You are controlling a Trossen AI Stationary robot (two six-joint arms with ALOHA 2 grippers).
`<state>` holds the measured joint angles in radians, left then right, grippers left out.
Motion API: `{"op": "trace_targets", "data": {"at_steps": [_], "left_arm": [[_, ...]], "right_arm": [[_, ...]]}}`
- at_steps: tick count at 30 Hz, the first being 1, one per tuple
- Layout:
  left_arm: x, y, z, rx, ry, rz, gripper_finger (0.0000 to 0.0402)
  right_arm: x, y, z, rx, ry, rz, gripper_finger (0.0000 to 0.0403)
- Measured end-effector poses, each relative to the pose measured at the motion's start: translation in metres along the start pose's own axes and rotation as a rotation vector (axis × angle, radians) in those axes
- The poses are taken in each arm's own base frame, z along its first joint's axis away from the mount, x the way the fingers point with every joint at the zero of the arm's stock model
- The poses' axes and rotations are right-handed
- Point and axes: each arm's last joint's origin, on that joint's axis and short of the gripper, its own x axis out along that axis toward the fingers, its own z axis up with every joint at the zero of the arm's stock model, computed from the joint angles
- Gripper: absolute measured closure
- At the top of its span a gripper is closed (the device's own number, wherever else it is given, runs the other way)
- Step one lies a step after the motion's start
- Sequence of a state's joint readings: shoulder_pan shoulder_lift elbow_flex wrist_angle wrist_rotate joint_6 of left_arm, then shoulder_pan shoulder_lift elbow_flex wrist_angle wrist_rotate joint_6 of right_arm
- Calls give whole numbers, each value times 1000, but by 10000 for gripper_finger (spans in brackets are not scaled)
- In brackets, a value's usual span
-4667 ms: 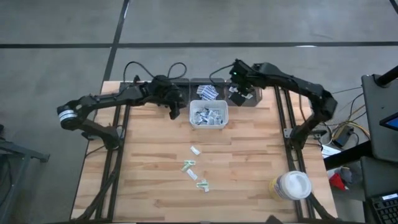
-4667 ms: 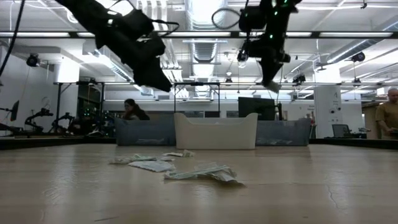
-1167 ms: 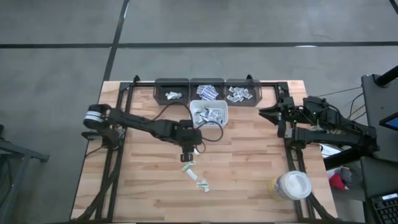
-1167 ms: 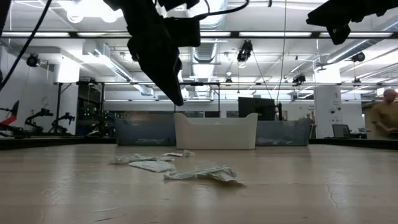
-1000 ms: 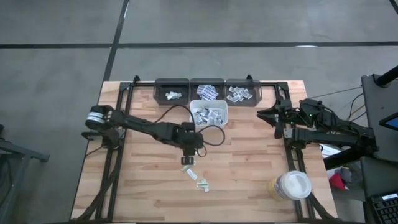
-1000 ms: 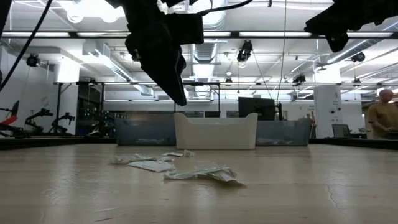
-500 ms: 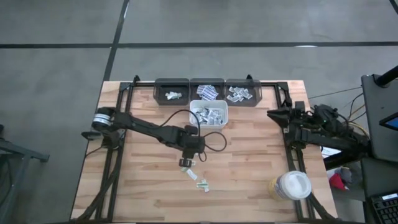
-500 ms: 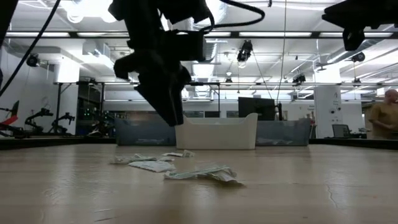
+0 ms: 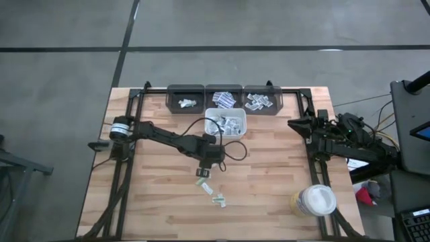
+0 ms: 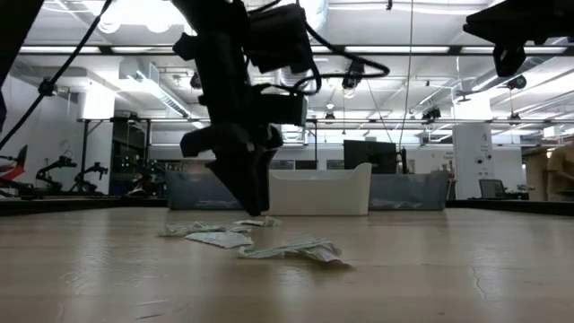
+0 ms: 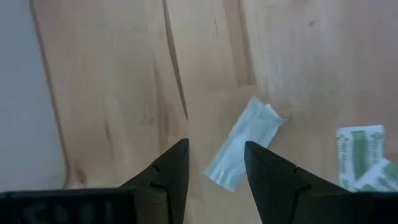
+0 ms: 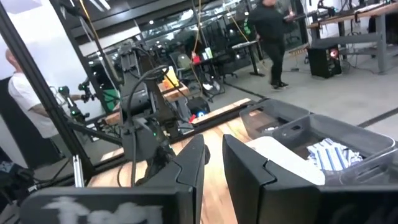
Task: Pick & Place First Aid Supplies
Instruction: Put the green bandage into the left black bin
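The left gripper (image 11: 214,155) hangs low over the middle of the wooden counter (image 9: 269,181), pointed down, with its two fingers (image 11: 171,168) standing apart and nothing between them. A white sachet (image 11: 245,142) lies flat on the counter just past the fingertips, in line with the gap; contact with it cannot be confirmed. In the low view the left gripper (image 10: 254,202) has its tip just above the loose sachets (image 10: 287,249).

The right gripper (image 12: 212,163) is raised at the counter's right edge, well apart from the supplies. Its fingers show only a narrow gap and hold nothing.

Loose on the counter, the high view shows about four sachets: one under the left gripper (image 9: 203,173), one white sachet (image 9: 208,189) below it, and two greenish sachets (image 9: 219,199) nearer the front edge. The exact count cannot be told.

One white bin (image 9: 241,134) stands behind the loose group and holds a heap of sachets. Three dark bins (image 9: 205,87) stand in a row along the far edge, each holding some sachets.

One white round lidded tub (image 9: 314,200) stands at the front right corner.
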<state>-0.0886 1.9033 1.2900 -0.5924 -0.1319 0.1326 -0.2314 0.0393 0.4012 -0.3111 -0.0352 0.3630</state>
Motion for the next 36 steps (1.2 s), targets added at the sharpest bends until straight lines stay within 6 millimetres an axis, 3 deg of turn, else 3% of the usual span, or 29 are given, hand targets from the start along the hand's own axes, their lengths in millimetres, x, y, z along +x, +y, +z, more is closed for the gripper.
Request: {"op": "trace_targets", "data": {"at_steps": [11,23,29,36], "left_arm": [[20,-1,-3,-15,50,-12,257],[32,-4,-5,-15,69,-58,358],[44,-6,-9,-24,105,-100,379],[36,-5,-8,-74,96,-101,399]], "right_arm": [[2,-1,-1,5,10,-5,337],[2,-1,-1,5,10,-5,349],[2,-1,-1,5,10,-5,350],[2,-1,-1,5,9,-5,348]]}}
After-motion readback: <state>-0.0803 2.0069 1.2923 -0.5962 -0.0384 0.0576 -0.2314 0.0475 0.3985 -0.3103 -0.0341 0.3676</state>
